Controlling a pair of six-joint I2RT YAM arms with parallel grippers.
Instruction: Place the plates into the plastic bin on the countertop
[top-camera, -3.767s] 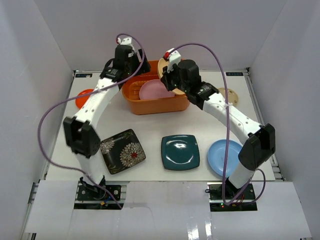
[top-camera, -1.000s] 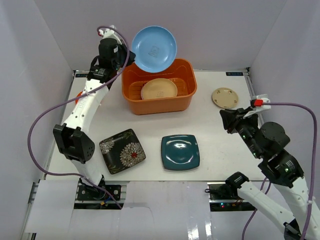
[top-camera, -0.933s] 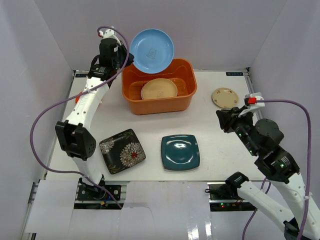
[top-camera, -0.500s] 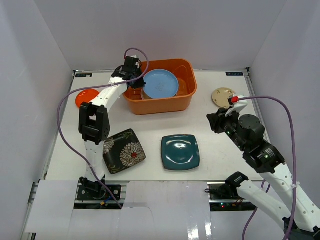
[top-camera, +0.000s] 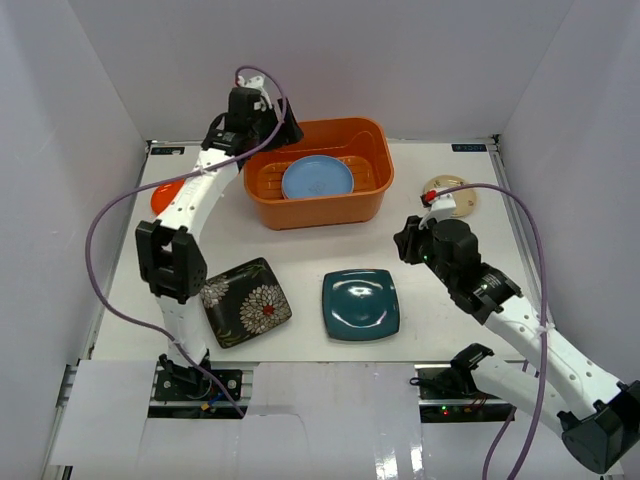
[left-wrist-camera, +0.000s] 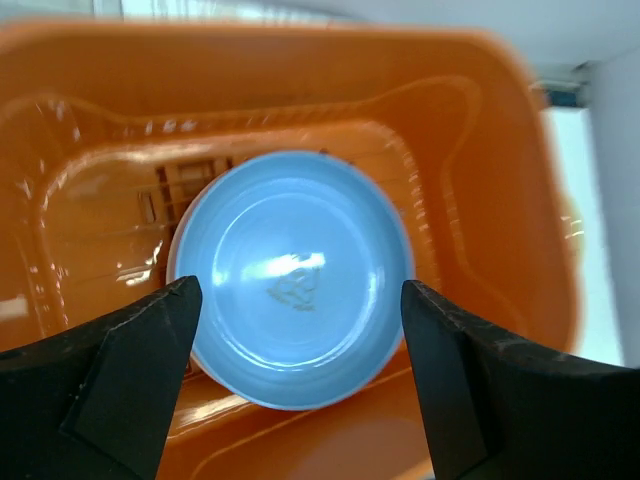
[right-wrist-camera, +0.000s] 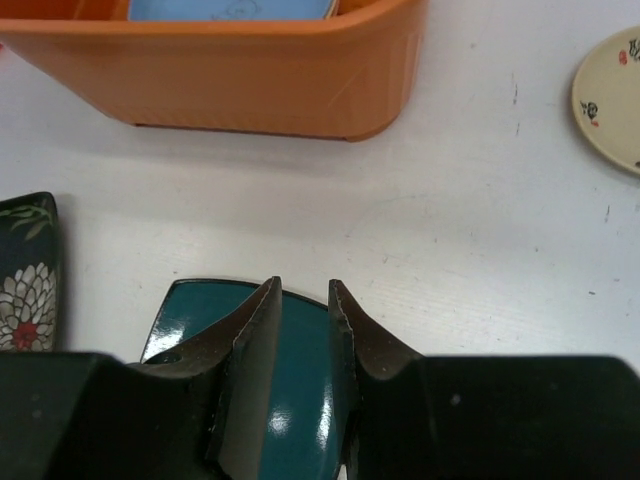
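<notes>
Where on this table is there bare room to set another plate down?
Bare: the countertop strip between the orange bin, the teal plate and the flowered plate. Crowded: the right side, where the right gripper hangs near the beige plate.

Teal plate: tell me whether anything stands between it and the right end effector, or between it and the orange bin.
Nothing visible does. The right end effector hangs near the teal plate's far edge, nothing between them. Only bare table lies between the plate and the orange bin.

Open lane in front of bin (top-camera: 330, 215)
Left gripper (top-camera: 275, 130) overhangs its left end; bare countertop (top-camera: 310, 250) runs between it, teal plate (top-camera: 360, 305) and beige plate (top-camera: 458, 192).
</notes>
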